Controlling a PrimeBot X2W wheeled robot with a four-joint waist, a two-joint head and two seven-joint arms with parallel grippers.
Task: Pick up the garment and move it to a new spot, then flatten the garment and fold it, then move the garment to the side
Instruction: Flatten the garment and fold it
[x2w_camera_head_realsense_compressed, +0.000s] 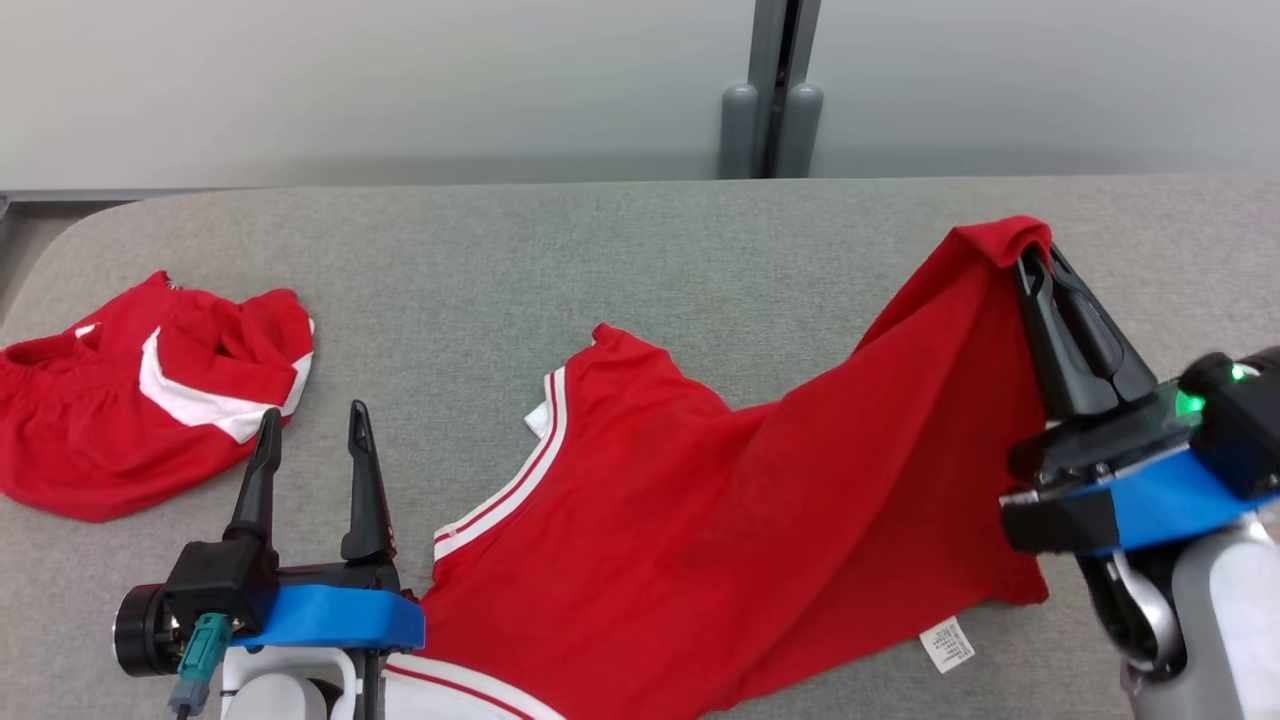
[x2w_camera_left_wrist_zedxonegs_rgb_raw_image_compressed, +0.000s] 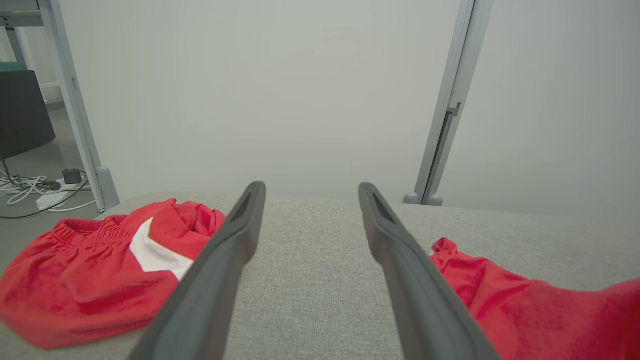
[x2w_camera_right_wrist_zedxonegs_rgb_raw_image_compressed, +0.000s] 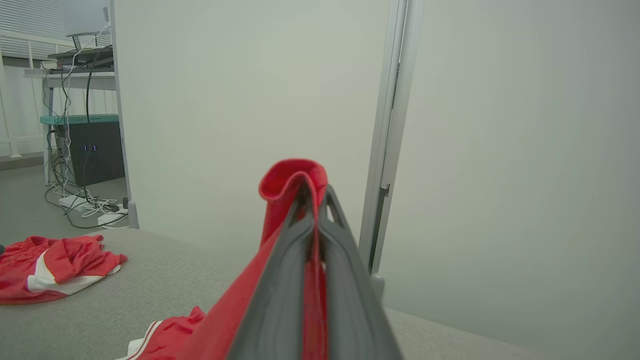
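right gripper (x2w_camera_head_realsense_compressed: 1035, 262): pinched tight on one corner of the jersey (x2w_camera_head_realsense_compressed: 700, 500). Fingers are pressed together, a red fold pokes out over the tips, and that corner is lifted off the table (x2w_camera_head_realsense_compressed: 640, 260)
left gripper (x2w_camera_head_realsense_compressed: 315, 412): fingers spread wide with just bare table between them, so it's got nothing
jersey: hangs from the right gripper, slopes down and runs across to right beside the left gripper's base. Most of it lies on the table, with a white tag at the hem below the right gripper
shorts (x2w_camera_head_realsense_compressed: 130, 400): crumpled red heap just off the left gripper's left side, well apart from the jersey
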